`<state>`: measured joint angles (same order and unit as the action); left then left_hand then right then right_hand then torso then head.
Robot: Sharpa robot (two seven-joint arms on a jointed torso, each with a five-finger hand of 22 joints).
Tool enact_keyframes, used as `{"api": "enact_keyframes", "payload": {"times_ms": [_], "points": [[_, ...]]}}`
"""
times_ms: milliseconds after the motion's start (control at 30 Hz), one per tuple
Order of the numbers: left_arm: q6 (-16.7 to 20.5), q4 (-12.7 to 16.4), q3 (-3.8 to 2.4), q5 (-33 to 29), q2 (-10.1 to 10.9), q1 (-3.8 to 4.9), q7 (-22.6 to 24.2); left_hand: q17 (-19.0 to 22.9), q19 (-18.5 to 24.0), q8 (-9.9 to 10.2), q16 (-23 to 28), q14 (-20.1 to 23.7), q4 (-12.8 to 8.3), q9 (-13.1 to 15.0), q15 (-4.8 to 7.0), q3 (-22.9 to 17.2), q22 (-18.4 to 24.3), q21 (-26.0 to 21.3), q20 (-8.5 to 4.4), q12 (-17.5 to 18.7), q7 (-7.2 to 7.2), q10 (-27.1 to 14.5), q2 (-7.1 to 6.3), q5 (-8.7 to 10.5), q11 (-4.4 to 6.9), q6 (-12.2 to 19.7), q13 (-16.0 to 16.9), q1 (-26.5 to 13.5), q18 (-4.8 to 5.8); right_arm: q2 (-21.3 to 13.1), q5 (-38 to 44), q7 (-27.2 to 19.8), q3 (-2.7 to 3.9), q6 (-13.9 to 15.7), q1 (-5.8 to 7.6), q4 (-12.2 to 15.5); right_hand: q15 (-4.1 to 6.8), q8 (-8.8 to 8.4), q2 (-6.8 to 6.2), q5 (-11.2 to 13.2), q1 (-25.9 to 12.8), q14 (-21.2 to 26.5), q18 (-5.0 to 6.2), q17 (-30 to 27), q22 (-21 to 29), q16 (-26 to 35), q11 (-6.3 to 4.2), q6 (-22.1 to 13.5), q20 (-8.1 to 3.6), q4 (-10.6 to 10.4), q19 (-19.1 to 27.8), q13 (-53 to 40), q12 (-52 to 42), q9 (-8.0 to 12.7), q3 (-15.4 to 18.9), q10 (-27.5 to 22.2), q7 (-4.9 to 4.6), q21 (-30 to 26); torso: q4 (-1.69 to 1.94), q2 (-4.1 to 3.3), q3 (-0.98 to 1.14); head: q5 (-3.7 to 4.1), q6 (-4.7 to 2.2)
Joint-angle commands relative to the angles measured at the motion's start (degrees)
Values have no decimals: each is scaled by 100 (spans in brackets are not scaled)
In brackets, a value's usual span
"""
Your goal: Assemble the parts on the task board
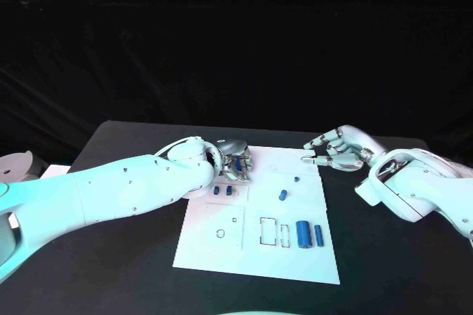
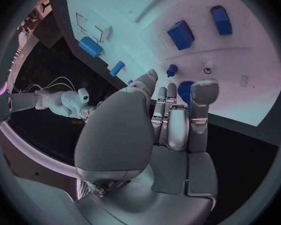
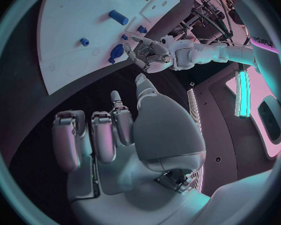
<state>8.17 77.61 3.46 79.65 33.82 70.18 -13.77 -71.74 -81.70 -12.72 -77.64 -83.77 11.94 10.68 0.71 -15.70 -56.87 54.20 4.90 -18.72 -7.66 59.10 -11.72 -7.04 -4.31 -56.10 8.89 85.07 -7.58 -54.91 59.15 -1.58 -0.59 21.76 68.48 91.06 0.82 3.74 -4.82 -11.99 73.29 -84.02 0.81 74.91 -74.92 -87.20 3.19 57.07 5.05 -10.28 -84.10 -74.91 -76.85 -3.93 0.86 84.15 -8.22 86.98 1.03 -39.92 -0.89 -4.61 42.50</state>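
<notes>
Blue part (image 2: 185, 90) lies under the left hand's (image 1: 234, 163) fingertips at the board's (image 1: 296, 264) far-left corner; whether gripped, I cannot tell. Right hand (image 1: 338, 151) hovers farther off, loosely spread, empty.

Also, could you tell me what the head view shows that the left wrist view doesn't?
Head view: the left arm reaching to the far side of the task board. Left wrist view: a close look at a blue part just past the fingertips of the left hand; whether it is held I cannot tell. Both: the board, two blue blocks and the right hand.
</notes>
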Motion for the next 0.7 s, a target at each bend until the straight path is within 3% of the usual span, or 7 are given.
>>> {"api": "enact_keyframes", "payload": {"times_ms": [33, 367, 700], "points": [[-218, -34, -5, 286, -54, -16, -334, -25, -81, 46, -44, -199, -4, -25, -11, 15, -160, 175, 1, 53, 15, 54, 59, 17, 4, -69, -50, -23, 77, -1, 65, 24, 1, -5, -4, 11, 26, 25, 64, -30, -6, -475, 67, 977, -881, 29, -8, 27, -3, 3, -249, -817, 10, -7, 31, 68, 16, -33, 9, 0, -2, 11, -3], [-261, -152, -9, 311, -185, -60, -494, -10, -139, 160, -91, -231, -65, -98, 3, -156, -385, 408, -8, 181, 27, 159, 168, -3, 14, -199, -205, 100, 107, -1, 68, 21, 1, -7, -4, 18, 26, 25, 64, -30, -6, -475, 67, 977, -881, 29, -8, 27, -3, 3, -249, -817, 10, -7, 31, 68, 16, -33, 3, 1, 1, 8, 16], [-328, -274, -11, 313, -280, -110, -464, 3, -148, 231, -116, -243, -108, -141, 12, -328, -504, 518, -18, 269, 31, 295, 186, -5, 27, -310, -311, 138, 121, -1, 68, 19, 1, -19, -4, 21, 26, 25, 64, -37, -8, -474, 69, 971, -875, 33, -8, 27, -4, 1, -246, -814, 15, -7, 37, 66, 16, -37, 6, 2, 1, 22, 35]]}}
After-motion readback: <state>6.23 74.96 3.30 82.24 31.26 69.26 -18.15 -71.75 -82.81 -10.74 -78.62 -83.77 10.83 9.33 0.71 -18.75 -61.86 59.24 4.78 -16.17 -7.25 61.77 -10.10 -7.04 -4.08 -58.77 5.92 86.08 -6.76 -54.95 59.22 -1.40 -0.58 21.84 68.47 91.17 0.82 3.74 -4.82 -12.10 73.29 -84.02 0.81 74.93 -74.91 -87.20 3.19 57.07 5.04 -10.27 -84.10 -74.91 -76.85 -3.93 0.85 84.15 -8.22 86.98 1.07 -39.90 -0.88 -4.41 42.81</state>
